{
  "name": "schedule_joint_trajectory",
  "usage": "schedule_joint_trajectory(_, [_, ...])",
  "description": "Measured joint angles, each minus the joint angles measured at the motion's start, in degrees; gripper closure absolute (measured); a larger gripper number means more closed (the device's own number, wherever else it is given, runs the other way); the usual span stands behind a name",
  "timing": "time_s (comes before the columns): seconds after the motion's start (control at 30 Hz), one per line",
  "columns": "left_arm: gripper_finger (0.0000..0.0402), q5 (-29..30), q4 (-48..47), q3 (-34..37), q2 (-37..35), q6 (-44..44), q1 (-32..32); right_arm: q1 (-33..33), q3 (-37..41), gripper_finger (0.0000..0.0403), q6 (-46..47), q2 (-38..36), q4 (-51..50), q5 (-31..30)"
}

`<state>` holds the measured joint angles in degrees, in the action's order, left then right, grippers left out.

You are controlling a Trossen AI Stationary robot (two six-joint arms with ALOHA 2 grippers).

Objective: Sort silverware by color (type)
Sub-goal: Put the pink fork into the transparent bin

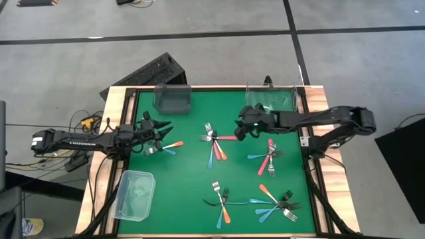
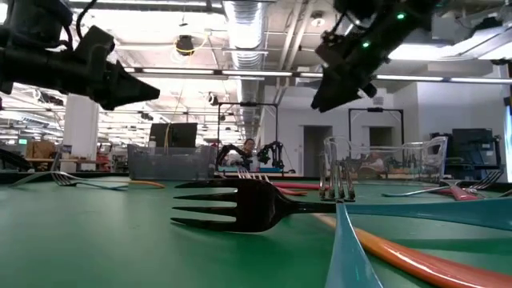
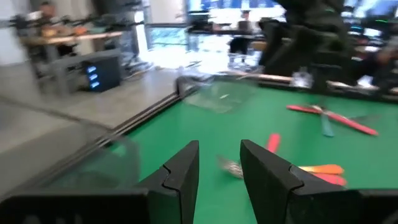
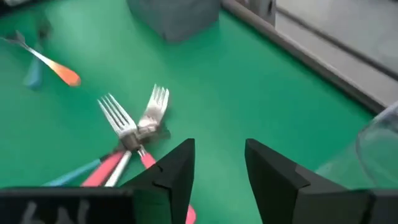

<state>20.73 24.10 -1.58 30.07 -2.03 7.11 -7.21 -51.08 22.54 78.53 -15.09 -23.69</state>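
Right tool [image 1: 240,131], spread and empty, hovers right of the centre forks [image 1: 214,141]; drop straight onto one pink handle (avoid neighbours). Left tool [image 1: 159,132] is parted, empty.

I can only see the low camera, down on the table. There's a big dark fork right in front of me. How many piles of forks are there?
Observer: From above, five loose bunches lie on the green mat. One is the middle bunch.
Operator: Is the arm with the green light holding one?
Observer: No. The right gripper is open and empty, hanging beside that middle bunch.
Operator: Any boxes I can't see?
Observer: Yes, a third clear container sits at the mat's left corner nearest your camera.
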Motion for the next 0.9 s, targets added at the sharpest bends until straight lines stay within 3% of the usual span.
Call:
schedule_joint_trajectory(0.13, [0.0292,3.95,0.48,-0.02,-0.1,-1.33,0.0,1.42,-4.54,0.0218,0.43,6.02,-2.04,2.42])
schedule_joint_trajectory(0.47, [0.0292,4.54,0.79,-0.04,-0.11,0.21,0.0,1.8,-7.38,0.0218,-3.41,20.74,-2.28,12.27])
schedule_joint_trajectory(0.9, [0.0292,12.53,2.25,-0.04,-0.09,2.85,0.0,1.47,-7.9,0.0218,-16.16,23.88,-2.75,14.95])
